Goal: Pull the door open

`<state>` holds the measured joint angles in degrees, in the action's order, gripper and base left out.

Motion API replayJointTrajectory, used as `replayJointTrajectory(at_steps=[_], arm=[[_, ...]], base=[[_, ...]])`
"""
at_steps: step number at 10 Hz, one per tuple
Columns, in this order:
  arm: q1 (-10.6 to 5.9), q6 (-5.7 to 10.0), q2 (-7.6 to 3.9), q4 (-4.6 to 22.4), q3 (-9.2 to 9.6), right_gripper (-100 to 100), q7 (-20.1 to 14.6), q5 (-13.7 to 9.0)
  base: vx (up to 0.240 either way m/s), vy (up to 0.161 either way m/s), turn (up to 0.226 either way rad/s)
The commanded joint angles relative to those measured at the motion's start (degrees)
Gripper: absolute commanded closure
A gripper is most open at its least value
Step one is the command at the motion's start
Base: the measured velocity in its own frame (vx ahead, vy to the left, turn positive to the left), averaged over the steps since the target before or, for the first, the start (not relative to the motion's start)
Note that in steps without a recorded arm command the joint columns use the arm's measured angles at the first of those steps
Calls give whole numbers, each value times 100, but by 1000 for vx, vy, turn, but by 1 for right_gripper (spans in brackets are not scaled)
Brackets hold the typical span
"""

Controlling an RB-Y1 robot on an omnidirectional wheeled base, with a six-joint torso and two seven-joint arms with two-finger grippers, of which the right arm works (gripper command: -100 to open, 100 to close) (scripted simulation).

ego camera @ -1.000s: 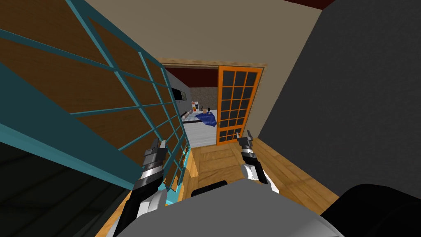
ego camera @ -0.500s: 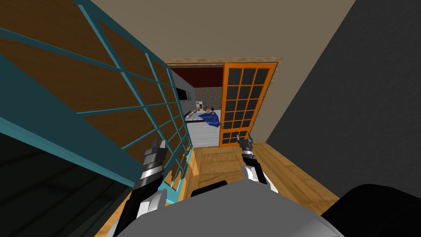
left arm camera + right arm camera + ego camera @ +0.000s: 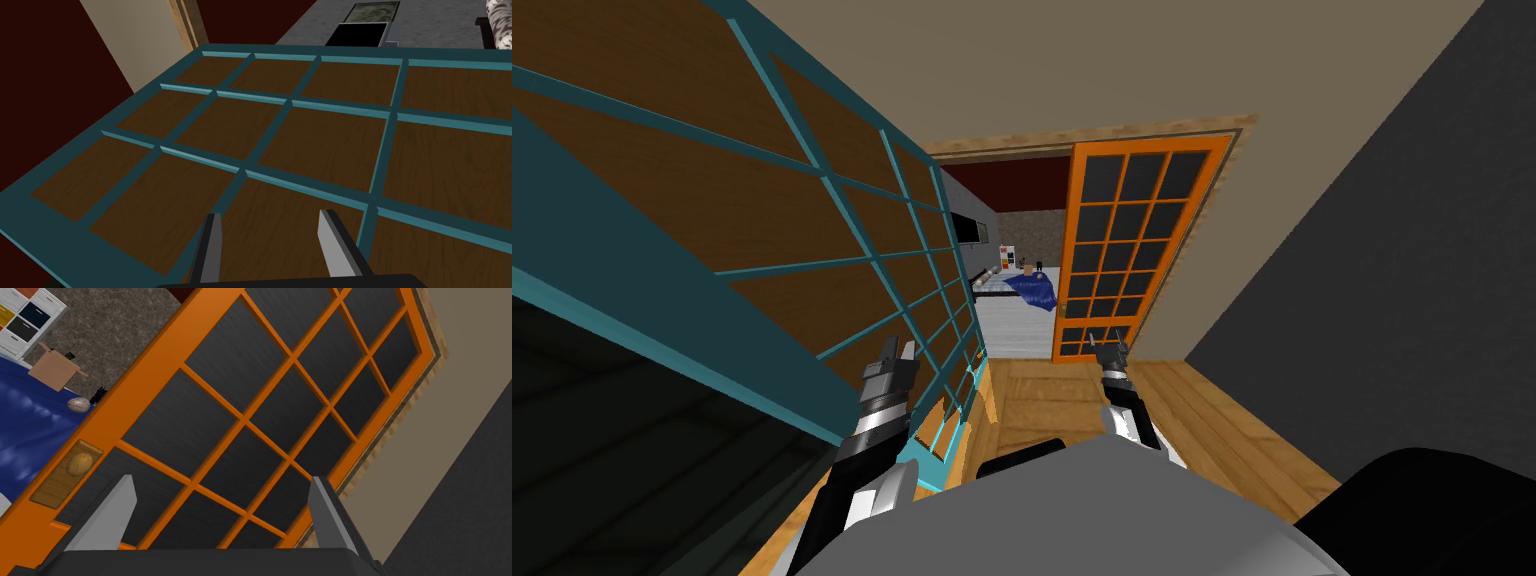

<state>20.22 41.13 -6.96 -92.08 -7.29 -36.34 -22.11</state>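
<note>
Orange door (image 3: 1127, 250) faced by the spread right claw (image 3: 220, 483).
Its round knob (image 3: 80, 463) is seen beside the claw, outside the fingers and untouched; the door is set at the doorway's right side. The left claw (image 3: 270, 215), likewise spread, is held near a teal door (image 3: 240, 130).

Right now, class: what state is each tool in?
Left tool: open, holding nothing, beside the teal door.
Right tool: open, holding nothing, pointed at the orange door.
</note>
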Motion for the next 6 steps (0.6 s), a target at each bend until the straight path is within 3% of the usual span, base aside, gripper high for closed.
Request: replayJointTrajectory(at_steps=[1, 6], arm=[[-79, 24, -14, 234, -26, -100, -217, -94], [-227, 153, -71, 925, -86, -100, -867, -373]], base=[[77, -59, 137], [83, -67, 177]])
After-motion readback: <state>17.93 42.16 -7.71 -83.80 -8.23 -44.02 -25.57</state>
